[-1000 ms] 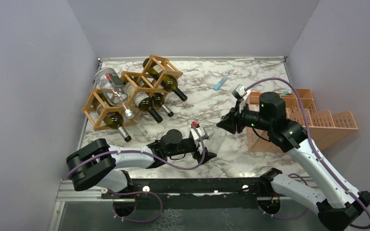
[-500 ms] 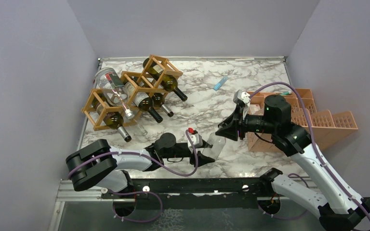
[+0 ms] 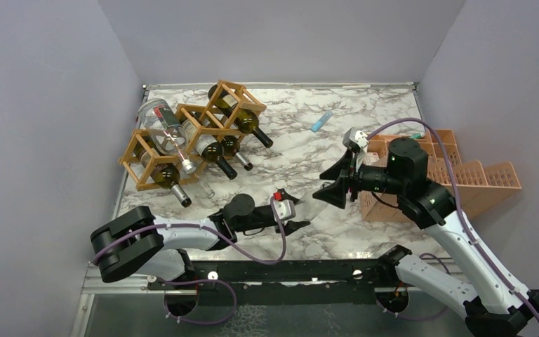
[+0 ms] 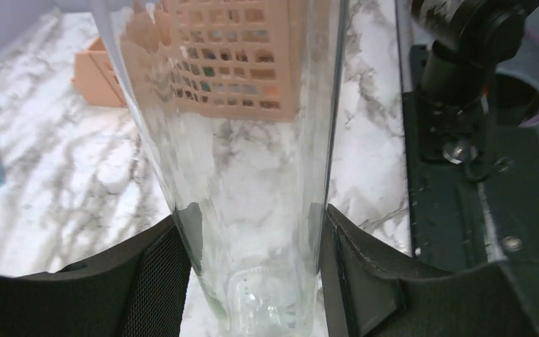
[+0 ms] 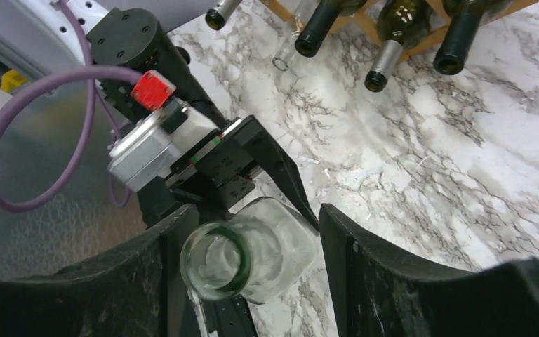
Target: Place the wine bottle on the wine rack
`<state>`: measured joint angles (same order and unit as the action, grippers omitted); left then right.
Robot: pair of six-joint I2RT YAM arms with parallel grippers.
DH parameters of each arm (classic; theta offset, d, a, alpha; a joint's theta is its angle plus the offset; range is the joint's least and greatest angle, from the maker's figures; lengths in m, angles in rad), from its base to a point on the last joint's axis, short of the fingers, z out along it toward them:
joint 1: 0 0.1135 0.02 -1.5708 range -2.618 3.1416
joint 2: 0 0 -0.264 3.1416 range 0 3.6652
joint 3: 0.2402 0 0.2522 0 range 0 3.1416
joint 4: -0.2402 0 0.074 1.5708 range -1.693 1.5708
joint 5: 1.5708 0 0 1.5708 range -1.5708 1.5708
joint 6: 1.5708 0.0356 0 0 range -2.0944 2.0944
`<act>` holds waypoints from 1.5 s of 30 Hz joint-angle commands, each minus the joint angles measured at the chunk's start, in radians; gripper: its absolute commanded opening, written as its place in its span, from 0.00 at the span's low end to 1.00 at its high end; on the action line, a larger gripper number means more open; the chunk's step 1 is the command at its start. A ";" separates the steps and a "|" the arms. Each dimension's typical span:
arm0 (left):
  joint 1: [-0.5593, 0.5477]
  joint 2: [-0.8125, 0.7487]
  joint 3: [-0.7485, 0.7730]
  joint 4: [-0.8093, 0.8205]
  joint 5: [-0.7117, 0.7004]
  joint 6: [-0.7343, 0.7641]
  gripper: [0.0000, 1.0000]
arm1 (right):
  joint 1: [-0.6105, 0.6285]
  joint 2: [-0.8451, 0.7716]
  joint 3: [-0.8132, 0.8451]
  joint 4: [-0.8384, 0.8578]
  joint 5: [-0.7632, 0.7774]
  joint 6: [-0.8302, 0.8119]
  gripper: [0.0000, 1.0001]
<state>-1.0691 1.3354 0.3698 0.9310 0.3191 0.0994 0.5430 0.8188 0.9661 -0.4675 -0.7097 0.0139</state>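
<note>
Snugly between left jaws, wine bottle

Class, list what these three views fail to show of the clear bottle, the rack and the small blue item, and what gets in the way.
- Left wrist view: clear wine bottle, neck and mouth cut off by the top edge.
- Right wrist view: wine rack almost wholly beyond the top edge; only necks of racked bottles show.
- Top view: blue item, too small to identify.
</note>
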 commanded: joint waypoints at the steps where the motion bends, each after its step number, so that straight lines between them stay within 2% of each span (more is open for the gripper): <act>1: -0.006 -0.059 0.051 -0.025 -0.059 0.339 0.00 | -0.003 -0.032 0.080 -0.036 0.105 0.054 0.68; 10: -0.007 -0.038 0.167 -0.112 -0.138 0.830 0.00 | -0.004 -0.025 0.199 -0.189 0.295 0.106 0.70; 13: -0.006 -0.024 0.217 -0.120 -0.180 0.959 0.00 | -0.003 -0.014 0.227 -0.256 0.309 0.100 0.70; 17: -0.006 0.004 0.274 -0.136 -0.215 1.124 0.00 | -0.003 0.002 0.246 -0.351 0.367 0.096 0.77; 24: -0.007 0.077 0.353 -0.154 -0.279 1.394 0.00 | -0.003 0.019 0.216 -0.429 0.442 0.095 0.76; 29: -0.006 0.096 0.389 -0.183 -0.290 1.440 0.00 | -0.003 0.034 0.172 -0.419 0.452 0.101 0.76; 39: -0.006 0.087 0.423 -0.243 -0.269 1.442 0.00 | -0.003 0.083 0.159 -0.405 0.435 0.116 0.76; 45: -0.007 0.081 0.466 -0.319 -0.267 1.410 0.00 | -0.003 0.103 0.134 -0.387 0.408 0.144 0.72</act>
<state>-1.0695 1.4414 0.7635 0.6029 0.0513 1.5276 0.5430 0.9096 1.1198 -0.8680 -0.2813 0.1284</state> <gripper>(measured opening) 0.611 0.726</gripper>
